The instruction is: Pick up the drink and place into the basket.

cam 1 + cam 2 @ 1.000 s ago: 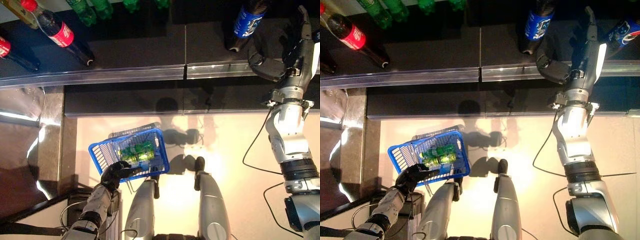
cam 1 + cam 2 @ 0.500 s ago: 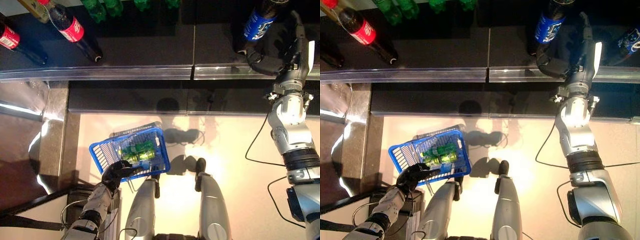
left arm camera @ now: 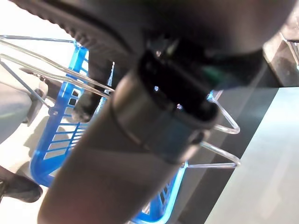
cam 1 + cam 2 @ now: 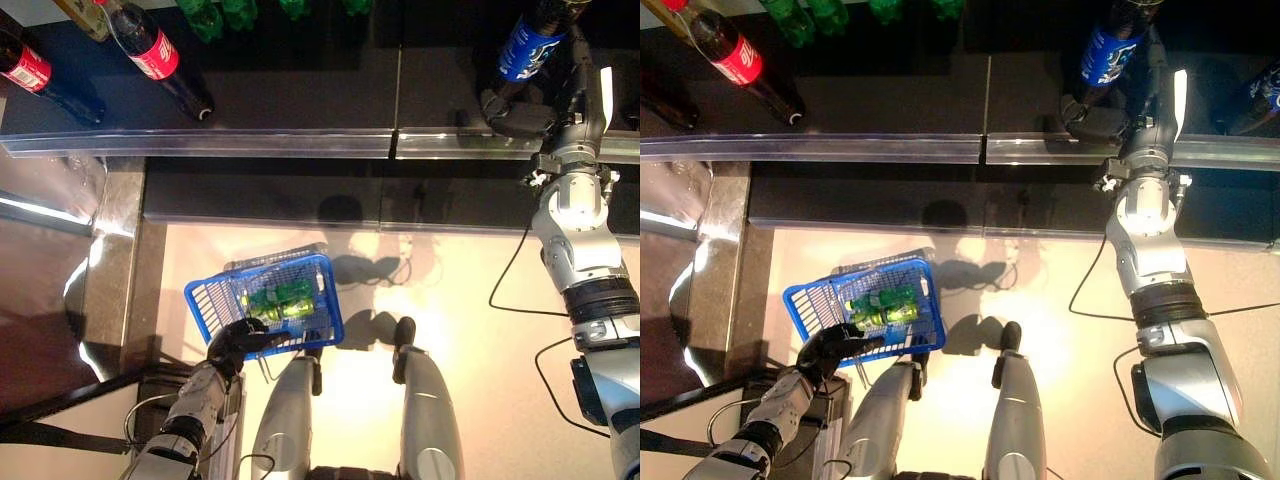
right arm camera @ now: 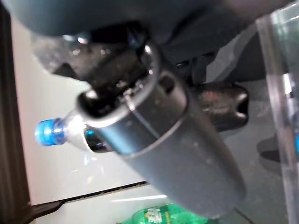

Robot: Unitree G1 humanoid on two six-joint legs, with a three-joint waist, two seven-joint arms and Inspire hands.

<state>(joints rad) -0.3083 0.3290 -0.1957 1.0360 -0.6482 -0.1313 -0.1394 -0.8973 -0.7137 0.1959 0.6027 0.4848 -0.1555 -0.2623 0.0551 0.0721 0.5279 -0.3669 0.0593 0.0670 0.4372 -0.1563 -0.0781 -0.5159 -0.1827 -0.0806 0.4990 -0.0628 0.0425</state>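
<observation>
Right hand (image 4: pixel 1102 112): open at base of blue-labelled dark cola bottle (image 4: pixel 1108 48) on black shelf (image 4: pixel 890 95); grip not yet formed. Left hand (image 4: pixel 237 343): clasps wire handle of blue plastic basket (image 4: pixel 205 300), green bottles (image 4: pixel 278 299) inside. Transfer outstanding.

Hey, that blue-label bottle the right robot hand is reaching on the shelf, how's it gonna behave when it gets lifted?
The blue-label bottle looks full of dark drink, so probably heavy for its size. It is tall and narrow, so it may tip if the right robot hand, low by its base, nudges it. Its smooth round body could slip or roll.
</observation>
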